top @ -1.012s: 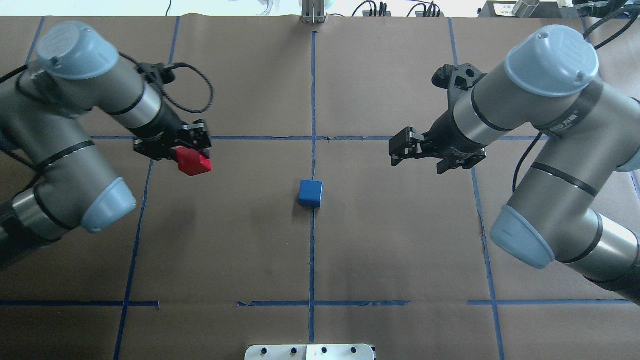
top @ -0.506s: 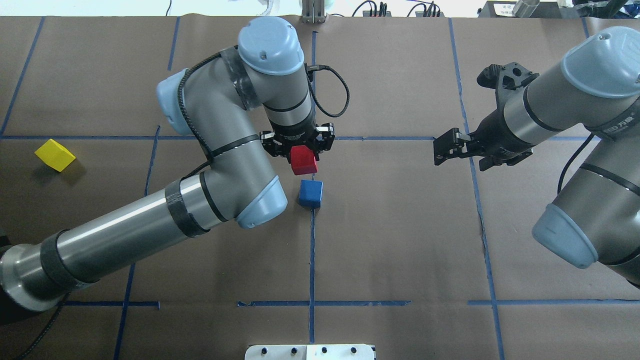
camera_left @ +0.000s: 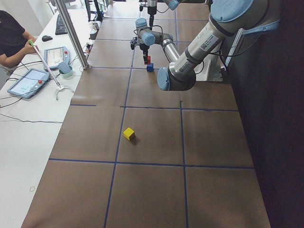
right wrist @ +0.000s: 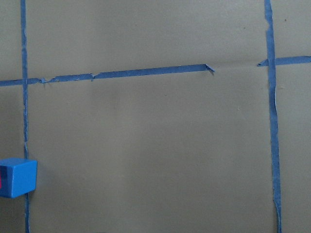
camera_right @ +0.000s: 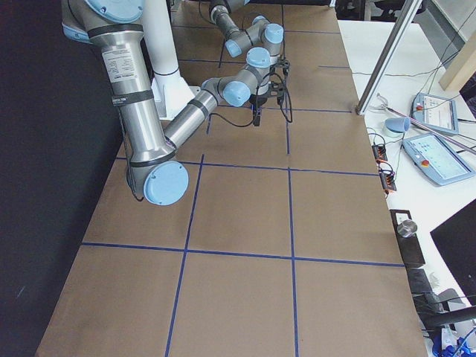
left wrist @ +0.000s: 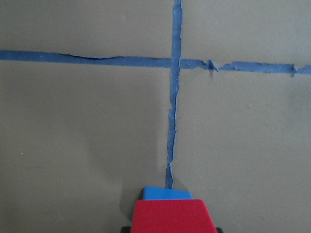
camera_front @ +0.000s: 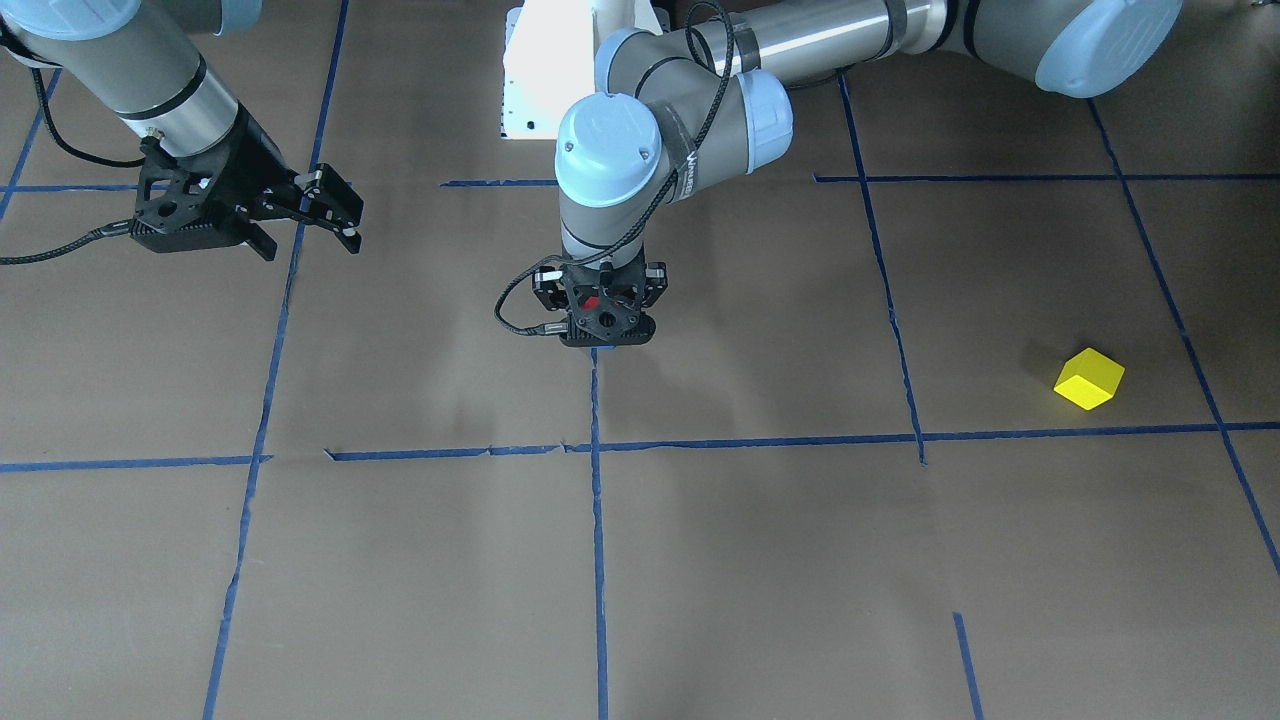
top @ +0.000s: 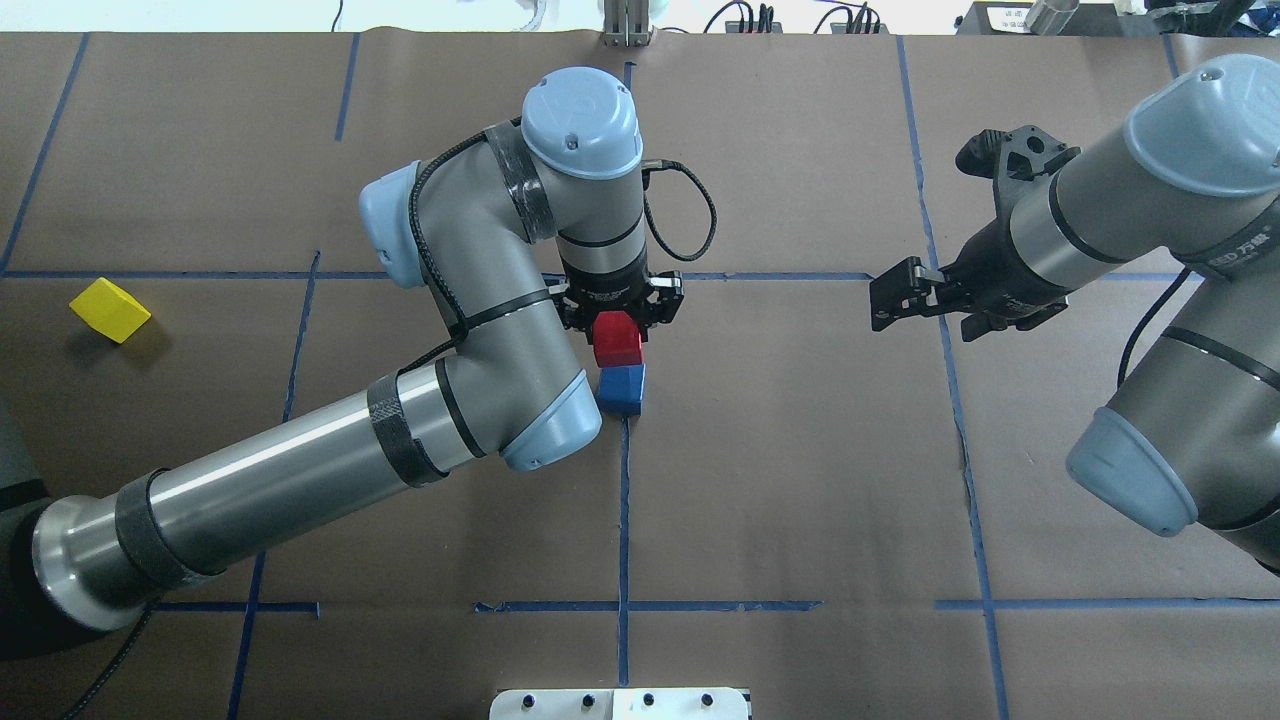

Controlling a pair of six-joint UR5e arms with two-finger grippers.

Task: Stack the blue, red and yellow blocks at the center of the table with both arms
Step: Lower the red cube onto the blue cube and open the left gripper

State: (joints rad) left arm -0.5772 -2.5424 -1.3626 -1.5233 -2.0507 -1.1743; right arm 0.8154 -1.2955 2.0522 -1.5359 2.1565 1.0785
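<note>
My left gripper (top: 617, 322) is shut on the red block (top: 616, 340) and holds it over the blue block (top: 621, 388) at the table's center. In the left wrist view the red block (left wrist: 172, 216) covers most of the blue block (left wrist: 167, 193); I cannot tell if they touch. In the front view the left gripper (camera_front: 597, 318) hides the blue block. The yellow block (top: 110, 309) lies alone at the far left, at the right in the front view (camera_front: 1089, 379). My right gripper (top: 893, 296) is open and empty, hovering to the right. Its wrist view shows the blue block (right wrist: 17, 177).
Blue tape lines (top: 624, 500) mark a grid on the brown paper. The white robot base plate (top: 620, 703) sits at the near edge. An operator (camera_left: 12, 40) with tablets sits at a side table beyond the far edge.
My left arm swung in from the left with the red block and now holds it over the blue block. My right arm drew back to the right, then held still.
</note>
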